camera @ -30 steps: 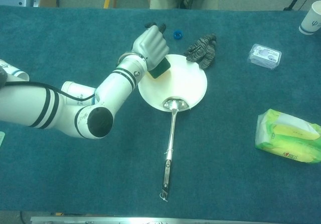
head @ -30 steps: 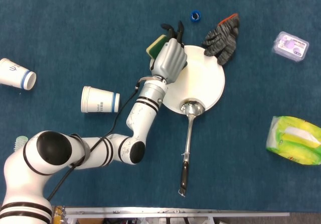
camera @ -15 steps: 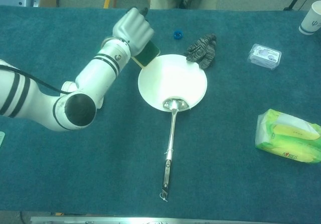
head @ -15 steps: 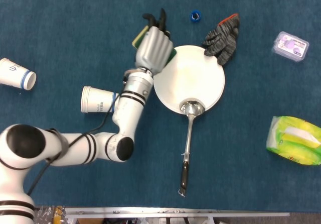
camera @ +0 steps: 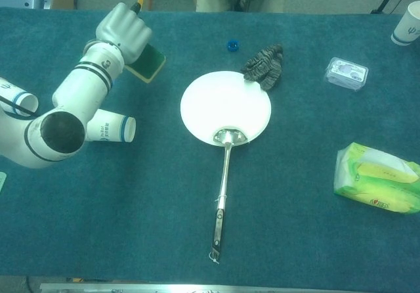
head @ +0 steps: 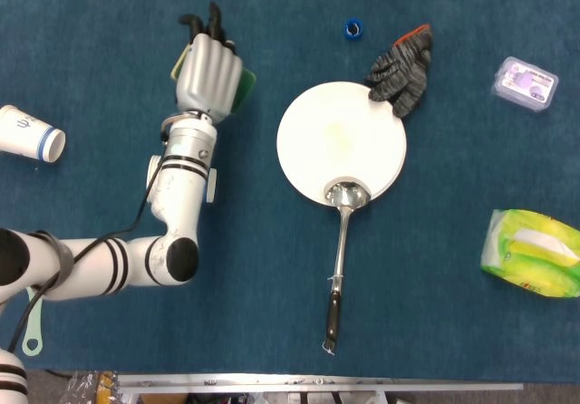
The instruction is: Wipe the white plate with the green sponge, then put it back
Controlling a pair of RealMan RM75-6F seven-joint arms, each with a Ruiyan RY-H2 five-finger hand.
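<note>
We see a metal ladle (head: 341, 241) on the blue tablecloth (head: 435, 268); a grey work glove (head: 401, 71) lies beyond it, a tissue pack (head: 535, 252) well to its right.

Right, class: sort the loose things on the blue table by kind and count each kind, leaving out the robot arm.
Paper cups: 3
Green sponge, held by the left hand: 1
White plate: 1
Ladle: 1
Grey glove: 1
Blue cap: 1
Small clear box: 1
Tissue pack: 1
Pale green tool: 1
Total: 11
</note>
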